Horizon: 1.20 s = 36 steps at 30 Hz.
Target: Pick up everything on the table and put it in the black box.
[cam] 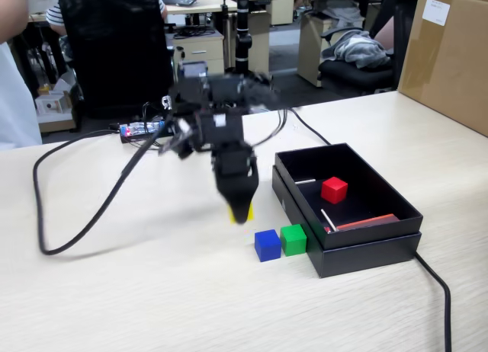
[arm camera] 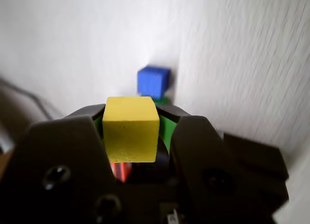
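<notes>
1. Four cubes made up my load, and one of them, the red cube (cam: 334, 190), already lay inside the black box (cam: 381, 186), beside thin white sticks (cam: 328, 219) and a red strip (cam: 366, 222).
2. I had the fingers (arm camera: 131, 132) clenched on the yellow cube (arm camera: 131, 129); the wrist view showed it squeezed between both, square and level, which I judged a firm enough hold for carrying.
3. In the fixed view the arm was blurred with motion and the yellow cube showed just below the fingers' tips, apparently clear of the surface (cam: 137, 291) and left of the box.
4. The blue cube (cam: 267, 244) and green cube (cam: 293, 239) sat touching side by side on the surface, the green one against the box's outer wall. That tight spot looked awkward to me: the fingers would have little room on the box side.
5. I took the box's nesting in its lid as a reason for the low double rim I had to clear.
6. A brown carton (cam: 446, 59) at the far right carried a white label, too small for me to read; I could make out no other writing.
</notes>
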Tool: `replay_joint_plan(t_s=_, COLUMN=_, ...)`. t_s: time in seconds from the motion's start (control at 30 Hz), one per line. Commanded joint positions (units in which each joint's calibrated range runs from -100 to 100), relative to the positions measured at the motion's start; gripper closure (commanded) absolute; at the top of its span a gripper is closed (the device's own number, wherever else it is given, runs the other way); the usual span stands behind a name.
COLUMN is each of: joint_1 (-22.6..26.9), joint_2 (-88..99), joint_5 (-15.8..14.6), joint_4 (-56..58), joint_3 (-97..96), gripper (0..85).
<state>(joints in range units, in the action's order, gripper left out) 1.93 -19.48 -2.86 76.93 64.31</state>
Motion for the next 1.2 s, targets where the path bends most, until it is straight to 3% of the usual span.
replay_joint_plan(t_s=0.0, joint_1=4.2, joint_2=14.5, joint_5=-0.4, joint_4=0.8, joint_3=0.7, gripper=76.2)
replay_joint_plan(t_s=0.2, joint_1=12.8, joint_2=5.8, joint_5=-4.7, joint_4=0.7, joint_3=0.9, gripper=75.8)
replay_joint_plan(t_s=0.63, joint_1=13.9, joint_2=-18.9, joint_5=-6.9, joint_4=0.7, joint_3=5.0, gripper=74.7)
replay_joint_plan(t_s=0.97, joint_1=13.6, joint_2=-22.5, joint_5=-6.8, joint_4=4.2, joint_3=4.9, gripper=43.5)
replay_joint_plan(t_s=1.17, joint_1=11.9, joint_2=-0.5, joint_5=-6.3, joint_4=4.8, joint_3=1.8, gripper=41.5)
